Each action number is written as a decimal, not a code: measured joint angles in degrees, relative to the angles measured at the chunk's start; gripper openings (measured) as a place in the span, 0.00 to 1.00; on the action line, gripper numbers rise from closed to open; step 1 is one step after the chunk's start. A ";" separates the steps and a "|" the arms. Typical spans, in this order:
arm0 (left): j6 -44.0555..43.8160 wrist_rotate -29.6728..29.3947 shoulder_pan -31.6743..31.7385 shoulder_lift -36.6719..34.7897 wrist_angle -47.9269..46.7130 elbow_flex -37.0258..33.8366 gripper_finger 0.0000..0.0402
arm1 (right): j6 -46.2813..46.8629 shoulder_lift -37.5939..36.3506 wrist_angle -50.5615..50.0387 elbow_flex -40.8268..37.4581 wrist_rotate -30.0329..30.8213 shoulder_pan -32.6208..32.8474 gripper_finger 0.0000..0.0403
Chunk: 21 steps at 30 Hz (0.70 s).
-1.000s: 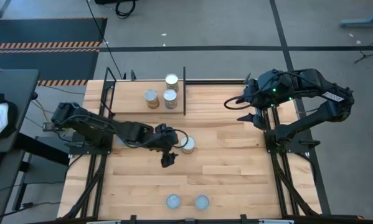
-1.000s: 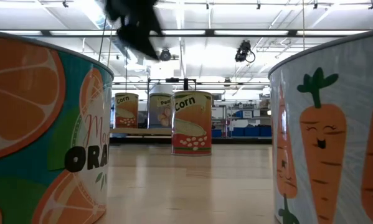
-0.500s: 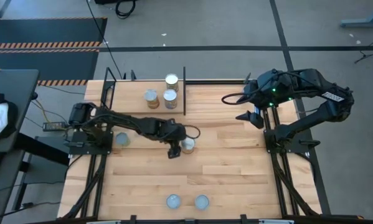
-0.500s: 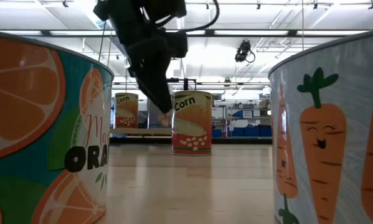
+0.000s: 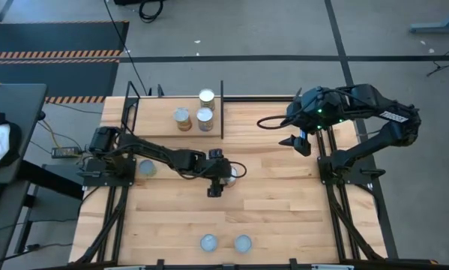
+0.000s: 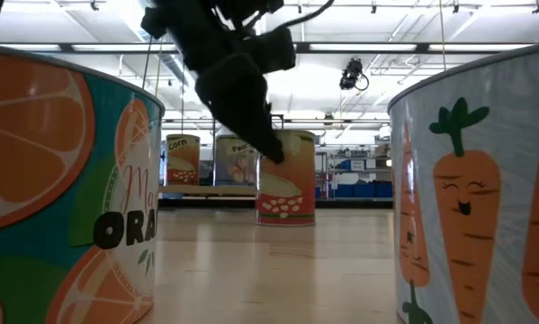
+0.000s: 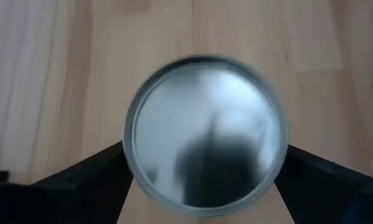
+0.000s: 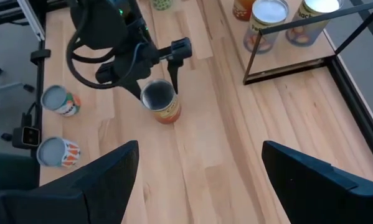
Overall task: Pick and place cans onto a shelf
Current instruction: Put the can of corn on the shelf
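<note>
Three cans stand close together on the shelf at the table's far edge, well beyond the left gripper, with the shelf's black corner post rising between them and the bare wood to the side. The left gripper is stretched out to the table's middle and hangs over a corn can. Its dark fingers sit spread on either side of the silver lid, close to the rim; whether the pads already press on the can cannot be told. In the right wrist view the can stands upright on the wood with one finger to each side.

Behind that gripper, back along its own arm, another can stands near the arm's base. Two more cans wait side by side at the table's near edge, well apart from the gripper; in the low view they fill both sides of the frame, an orange-labelled one and a carrot-labelled one, with clear board between them.

The right gripper hovers with its fingers wide apart off the shelf's open end, near the far right of the table. Between the two grippers lies open tabletop with nothing standing on it.
</note>
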 joint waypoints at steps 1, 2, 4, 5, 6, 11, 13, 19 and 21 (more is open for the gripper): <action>0.05 -0.01 0.02 0.27 0.35 -0.02 0.89 | -0.04 0.38 -0.02 0.00 -0.13 0.00 0.86; 0.23 0.10 -0.10 0.72 2.03 -0.02 0.89 | -0.32 0.63 -0.06 0.00 -0.39 0.00 0.86; 1.12 0.09 -0.49 1.25 3.58 0.00 0.89 | -1.81 1.42 -0.18 0.00 -1.23 0.00 0.86; 1.53 0.14 -0.62 1.53 4.72 0.00 0.89 | -2.77 1.80 -0.29 0.00 -1.51 0.01 0.86; 2.02 0.30 -0.77 1.77 6.12 0.00 0.89 | -3.45 2.24 -0.40 -0.13 -1.47 0.11 0.86; 4.80 0.43 -1.03 1.81 9.50 -0.02 0.89 | -5.09 3.83 0.88 -5.22 -1.91 1.12 0.86; 4.64 0.45 -0.99 1.81 10.66 -0.02 0.89 | -4.69 4.23 1.11 -8.18 -2.42 1.76 0.86; 4.44 1.10 -1.21 2.95 13.78 0.00 0.89 | 0.16 4.27 3.29 -15.00 -3.52 4.16 0.86; 3.73 3.62 -1.08 3.94 15.22 0.04 0.89 | 1.73 4.26 3.38 -15.88 -3.52 4.95 0.86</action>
